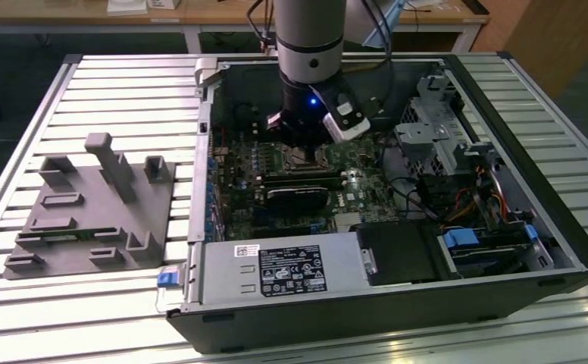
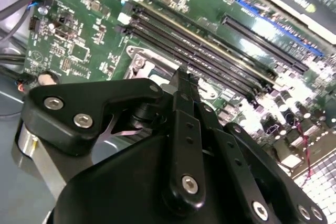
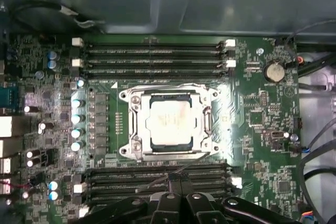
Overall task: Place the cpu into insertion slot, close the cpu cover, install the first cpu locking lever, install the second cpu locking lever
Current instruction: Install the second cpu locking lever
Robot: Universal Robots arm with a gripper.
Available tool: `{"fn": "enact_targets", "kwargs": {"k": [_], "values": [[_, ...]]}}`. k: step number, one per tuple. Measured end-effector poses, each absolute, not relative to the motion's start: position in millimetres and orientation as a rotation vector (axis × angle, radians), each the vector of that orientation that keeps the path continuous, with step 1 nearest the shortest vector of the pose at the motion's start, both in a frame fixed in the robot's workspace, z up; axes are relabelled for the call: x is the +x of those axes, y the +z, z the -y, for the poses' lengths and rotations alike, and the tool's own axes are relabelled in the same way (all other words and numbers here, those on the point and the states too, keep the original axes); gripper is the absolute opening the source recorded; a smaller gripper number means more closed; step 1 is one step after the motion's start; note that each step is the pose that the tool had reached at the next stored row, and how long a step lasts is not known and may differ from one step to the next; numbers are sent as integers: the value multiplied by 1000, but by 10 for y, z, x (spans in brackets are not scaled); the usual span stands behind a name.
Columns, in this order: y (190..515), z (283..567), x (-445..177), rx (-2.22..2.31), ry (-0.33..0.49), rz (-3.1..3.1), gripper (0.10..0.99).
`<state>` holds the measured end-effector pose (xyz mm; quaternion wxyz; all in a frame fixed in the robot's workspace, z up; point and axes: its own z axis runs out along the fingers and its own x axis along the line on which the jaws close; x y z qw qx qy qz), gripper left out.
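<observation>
The gripper (image 2: 181, 80) is hanging low inside the open computer case (image 1: 536, 227), and in the second wrist view its two black fingers (image 2: 184, 108) are pressing flat against each other with no gap and nothing between them. In the first wrist view the joined tips (image 3: 176, 178) are hovering over the memory slots (image 3: 157, 179) that are running just beside the socket, one step short of it. Directly ahead of the tips, the cpu (image 3: 168, 121) is sitting flat in the insertion slot (image 3: 137, 109), its silvery-tan top showing through the square window of the cpu cover (image 3: 206, 121), which is lying down over the chip's edges. Whether either locking lever is hooked cannot be told from these views. A second bank of long memory slots (image 3: 152, 56) is lying on the far side of the socket from the fingers, and a round coin cell (image 3: 274, 71) is sitting off to one side on the green motherboard (image 3: 247, 129). In the exterior view the arm (image 1: 311, 45) is reaching straight down into the case, with the silver power supply box (image 1: 284, 273) well apart from the gripper at the case's near wall, and a grey fixture block (image 1: 92, 212) standing outside the case on the slatted table (image 1: 31, 106), toward the exterior view's left.
</observation>
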<state>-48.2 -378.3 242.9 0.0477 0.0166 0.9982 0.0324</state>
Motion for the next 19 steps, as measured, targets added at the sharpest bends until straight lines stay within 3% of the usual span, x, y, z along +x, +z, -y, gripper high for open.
{"fn": "enact_targets", "kwargs": {"k": [19], "values": [[2276, 3822, -599, 97, 126, -3041, 106]]}}
